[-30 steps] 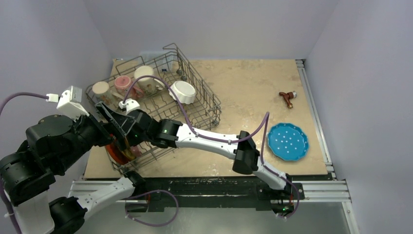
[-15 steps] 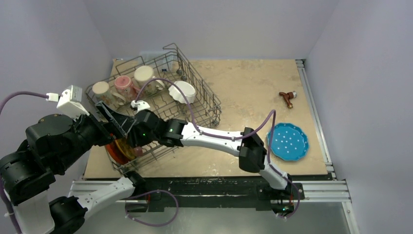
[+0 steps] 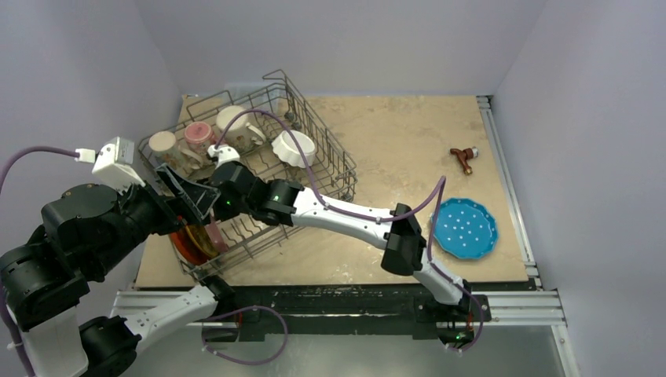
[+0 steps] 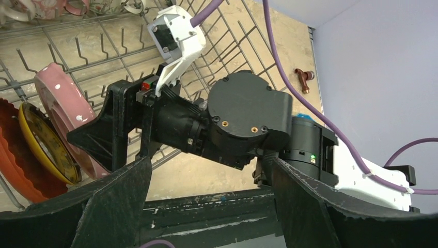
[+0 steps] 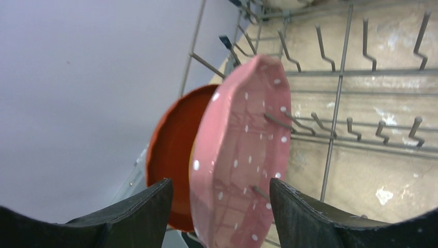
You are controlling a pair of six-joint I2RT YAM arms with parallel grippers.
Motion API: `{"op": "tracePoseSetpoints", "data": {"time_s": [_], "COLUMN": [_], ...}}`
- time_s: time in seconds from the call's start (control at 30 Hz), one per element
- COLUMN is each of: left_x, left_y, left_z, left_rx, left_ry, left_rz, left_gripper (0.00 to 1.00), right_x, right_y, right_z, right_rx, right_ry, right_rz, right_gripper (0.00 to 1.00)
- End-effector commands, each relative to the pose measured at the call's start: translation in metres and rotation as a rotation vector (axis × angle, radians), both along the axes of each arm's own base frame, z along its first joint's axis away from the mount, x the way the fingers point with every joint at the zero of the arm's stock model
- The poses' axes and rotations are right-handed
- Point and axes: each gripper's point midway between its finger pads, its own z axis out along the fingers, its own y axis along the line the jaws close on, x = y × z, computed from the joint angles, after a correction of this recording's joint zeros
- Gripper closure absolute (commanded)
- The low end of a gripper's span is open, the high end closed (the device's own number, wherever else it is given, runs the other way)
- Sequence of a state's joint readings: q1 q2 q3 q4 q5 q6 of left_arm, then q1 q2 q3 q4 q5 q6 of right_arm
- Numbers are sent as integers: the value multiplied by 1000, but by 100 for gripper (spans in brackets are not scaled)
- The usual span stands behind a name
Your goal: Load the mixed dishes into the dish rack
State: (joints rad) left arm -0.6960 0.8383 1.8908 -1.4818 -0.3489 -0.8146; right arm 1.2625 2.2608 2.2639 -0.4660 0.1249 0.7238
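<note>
We'd call this a robotics lab test cell, definitely not anybody's kitchen. The dish rack (image 3: 334, 169) sits on a bare tan board (image 3: 408, 133). Behind the rack and off to both sides of it we only see blank lavender-grey walls (image 3: 345, 39), like a boxed-in booth. Right of the rack and in front of it, the board is edged with aluminium rails (image 3: 510, 188). The left arm (image 3: 86, 228) and right arm (image 3: 338, 220) are bolted down in front of the rack, with purple cables (image 4: 205, 10) looping above its wires.
</note>
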Motion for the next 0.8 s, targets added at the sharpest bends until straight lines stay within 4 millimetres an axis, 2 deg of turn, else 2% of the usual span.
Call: {"op": "tracePoseSetpoints", "data": {"time_s": [0.0,0.07,0.27,0.37,0.43,0.53,0.6,0.67,0.7,0.77], "left_x": [4,5,9,12,15,20,24,28,30,36], "left_y": [1,1,-3,-3,-2,-1,1,1,0,-2], "left_z": [13,15,19,24,28,36,39,41,42,42], "left_rx": [5,9,11,15,17,16,15,18,19,18], "left_ry": [-55,-60,-71,-88,-100,-127,-143,-152,-154,-155], "left_rz": [0,-1,-12,-5,3,21,43,58,64,72], "left_gripper": [15,15,15,15,15,15,15,15,15,15], "right_x": [-8,-14,-13,-8,0,23,44,64,74,92], "right_y": [6,8,-3,-15,-29,-61,-90,-130,-150,-193], "right_z": [47,56,81,103,116,130,132,144,138,148], "right_rx": [56,72,83,97,95,82,58,44,7,-28], "right_ry": [-136,-161,-202,-248,-282,-307,-313,-344,-360,-429], "right_rz": [40,58,58,49,24,-42,-101,-170,-207,-283], "right_gripper": [29,25,11,2,1,1,1,1,1,1]}}
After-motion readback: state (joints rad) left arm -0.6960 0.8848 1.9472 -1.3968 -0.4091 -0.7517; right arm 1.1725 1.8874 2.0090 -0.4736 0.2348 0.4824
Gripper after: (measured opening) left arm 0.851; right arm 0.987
